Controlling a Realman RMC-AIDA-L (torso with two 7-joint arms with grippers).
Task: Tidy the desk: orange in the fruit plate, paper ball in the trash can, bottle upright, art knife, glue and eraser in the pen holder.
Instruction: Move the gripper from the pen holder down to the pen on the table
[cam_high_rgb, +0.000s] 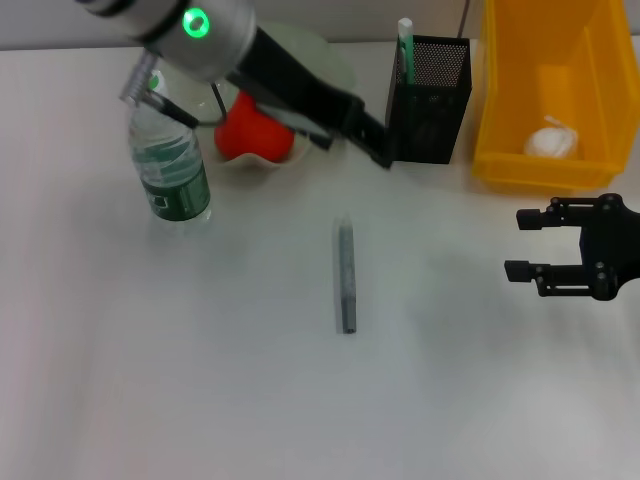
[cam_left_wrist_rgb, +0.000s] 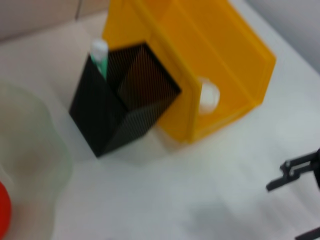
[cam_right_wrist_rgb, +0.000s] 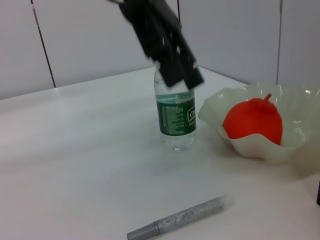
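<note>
Head view shows a desk nearly tidied: the orange (cam_high_rgb: 255, 130) sits in the fruit plate (cam_high_rgb: 335, 65), the paper ball (cam_high_rgb: 552, 141) lies in the trash can (cam_high_rgb: 500, 90), the bottle (cam_high_rgb: 172, 165) stands upright, and the glue (cam_high_rgb: 406, 45) pokes from the pen holder (cam_high_rgb: 430, 100). The art knife (cam_high_rgb: 346, 277) lies alone mid-desk. No eraser is visible. The left gripper (cam_high_rgb: 375, 143), its fingers open but how wide impossible to tell, hangs beside the holder; the right gripper (cam_high_rgb: 523, 243) hovers spread wide, empty, below the can.
</note>
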